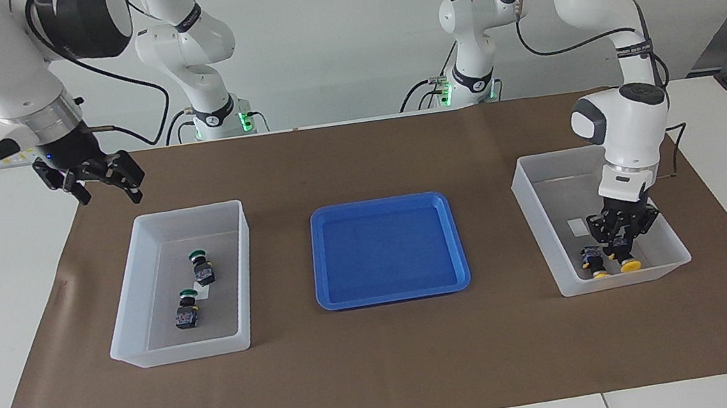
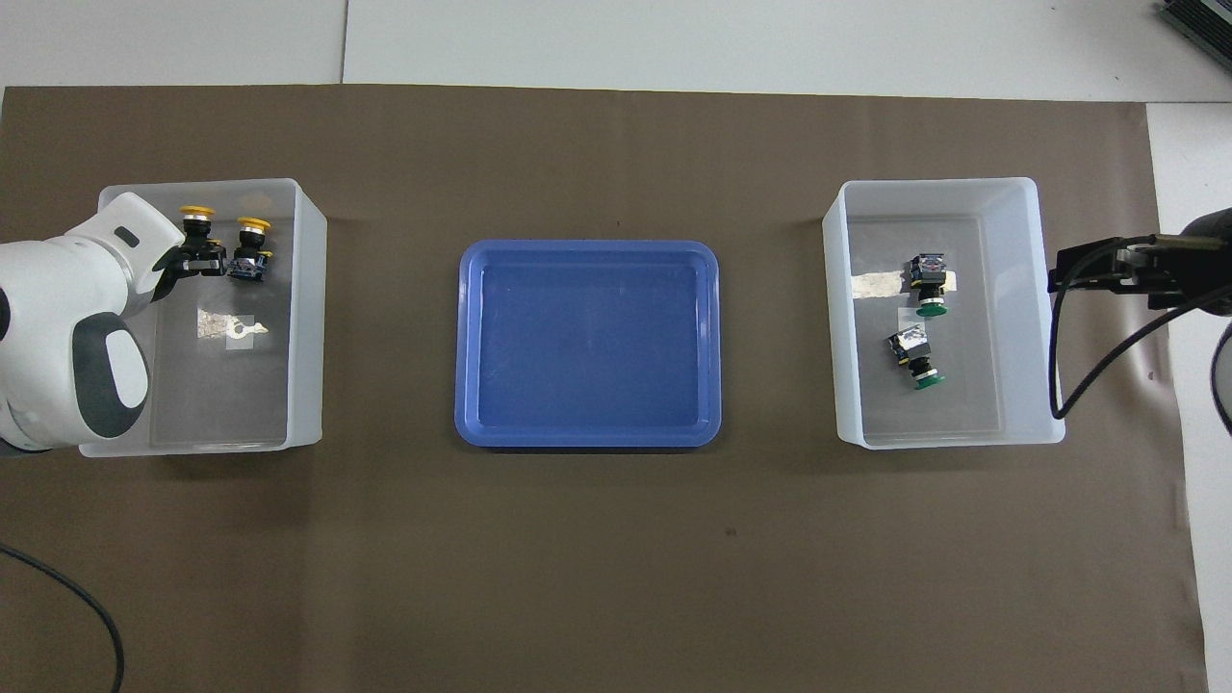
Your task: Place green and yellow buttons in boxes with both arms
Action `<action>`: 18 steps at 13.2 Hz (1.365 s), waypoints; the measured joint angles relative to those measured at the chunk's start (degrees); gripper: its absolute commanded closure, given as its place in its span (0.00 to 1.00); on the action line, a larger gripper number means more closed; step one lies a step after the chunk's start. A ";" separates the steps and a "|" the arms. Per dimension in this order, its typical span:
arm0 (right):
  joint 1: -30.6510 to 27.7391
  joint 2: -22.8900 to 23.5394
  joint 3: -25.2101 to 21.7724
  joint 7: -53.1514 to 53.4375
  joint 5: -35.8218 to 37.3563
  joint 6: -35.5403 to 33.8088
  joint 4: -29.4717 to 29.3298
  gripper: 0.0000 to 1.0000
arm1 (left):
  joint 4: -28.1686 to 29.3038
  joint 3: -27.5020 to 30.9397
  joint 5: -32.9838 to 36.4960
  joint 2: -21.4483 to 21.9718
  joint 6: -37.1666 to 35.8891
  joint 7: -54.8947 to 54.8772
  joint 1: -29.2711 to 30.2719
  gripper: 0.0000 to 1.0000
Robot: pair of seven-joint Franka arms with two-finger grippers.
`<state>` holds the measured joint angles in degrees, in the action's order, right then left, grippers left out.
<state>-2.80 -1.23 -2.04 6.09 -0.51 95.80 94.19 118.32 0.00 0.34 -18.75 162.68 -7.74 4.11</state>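
Observation:
Two green buttons (image 1: 202,267) (image 1: 187,310) lie in the box (image 1: 129,291) toward the right arm's end; they also show in the overhead view (image 2: 927,284) (image 2: 914,358). My right gripper (image 1: 109,190) is open and empty, raised over the mat beside that box (image 2: 1049,318). My left gripper (image 1: 621,241) reaches down into the other box (image 1: 533,210) and is shut on a yellow button (image 1: 627,260), cap pointing sideways. A second yellow button (image 1: 594,261) lies next to it. Both show in the overhead view (image 2: 197,226) (image 2: 250,245).
A shallow blue tray (image 1: 387,250) sits between the two boxes with nothing in it. A brown mat (image 1: 385,369) covers the table. Each box has a small white label on its floor (image 2: 231,327).

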 measured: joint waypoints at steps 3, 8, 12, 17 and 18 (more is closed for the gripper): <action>-0.85 -0.59 -0.05 0.00 0.27 -4.55 -2.12 0.00 | -0.11 -0.12 0.00 -0.29 0.64 -0.17 -0.01 0.17; 0.75 -0.68 -1.89 -0.26 0.39 -7.57 -3.91 0.00 | -0.25 -0.28 0.00 -0.23 0.64 -0.32 -0.07 0.00; 4.34 -0.69 -5.72 -0.26 0.38 -8.24 -3.93 0.00 | -1.22 -0.72 0.01 5.84 -14.04 -0.50 -0.40 0.00; 4.87 -0.69 -5.74 -0.27 0.38 -8.33 -3.92 0.00 | -0.06 -0.92 -0.01 19.23 -33.96 0.64 -6.22 0.00; 4.96 -0.69 -5.70 -0.33 0.38 -8.33 -3.92 0.00 | 0.49 -0.93 -0.01 21.46 -36.47 1.81 -7.43 0.00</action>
<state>2.16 -1.92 -7.74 5.77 -0.14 87.47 90.27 118.81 -0.93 0.33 2.71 126.21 -5.93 -3.32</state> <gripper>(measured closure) 0.000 0.000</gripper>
